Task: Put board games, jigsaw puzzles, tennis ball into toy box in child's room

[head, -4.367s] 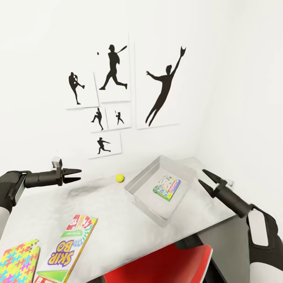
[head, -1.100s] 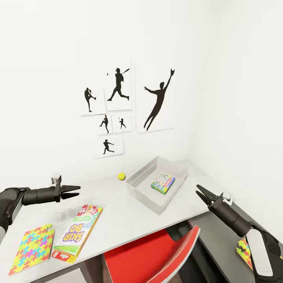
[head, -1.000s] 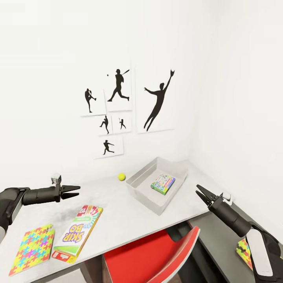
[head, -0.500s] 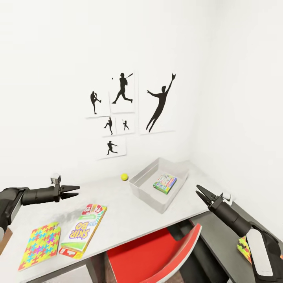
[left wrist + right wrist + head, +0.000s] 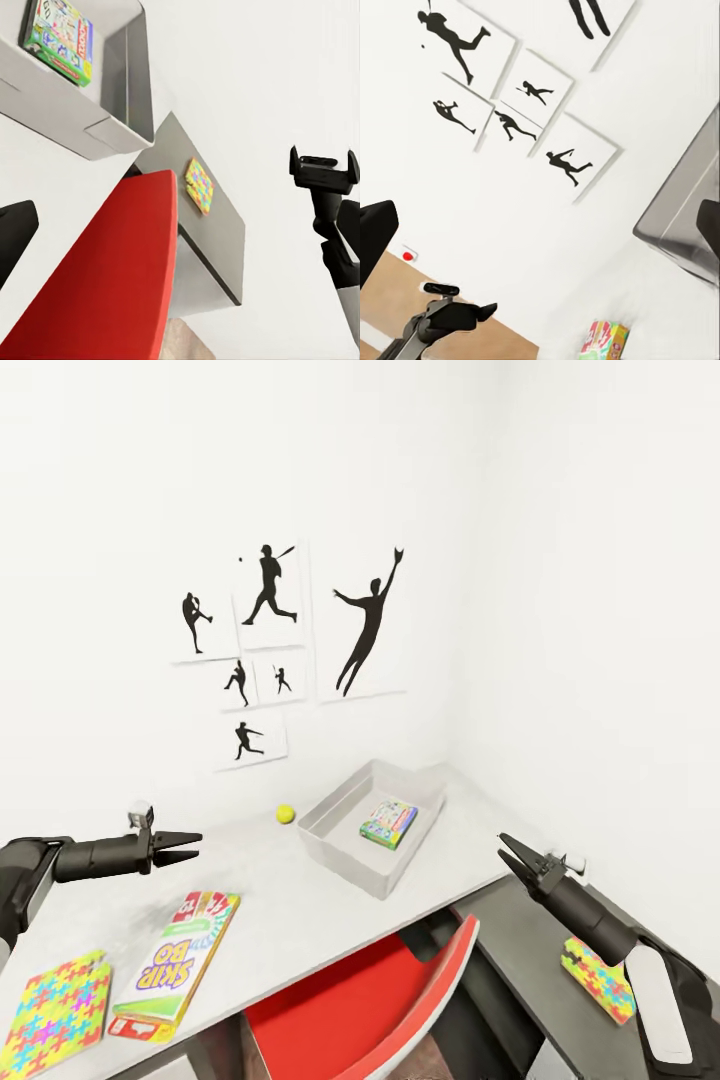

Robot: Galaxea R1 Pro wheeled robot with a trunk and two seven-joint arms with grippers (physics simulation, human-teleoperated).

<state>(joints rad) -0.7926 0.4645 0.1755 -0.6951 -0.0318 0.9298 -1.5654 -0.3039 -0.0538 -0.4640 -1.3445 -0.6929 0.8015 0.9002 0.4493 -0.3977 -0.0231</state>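
My left pincer (image 5: pixel 190 844) and right pincer (image 5: pixel 510 852) both hang open and hold nothing, with a jigsaw puzzle (image 5: pixel 55 1012) and Skip-Bo game (image 5: pixel 176 964) on the bench (image 5: pixel 300 910) below the left one, then the ball (image 5: pixel 286 814) and the toy box (image 5: pixel 340 840) with a game (image 5: pixel 389 824) farther off between them.

Your left gripper (image 5: pixel 186 844) hovers open above the table (image 5: pixel 300 900), the toy box (image 5: pixel 345 840) beyond its fingertips.
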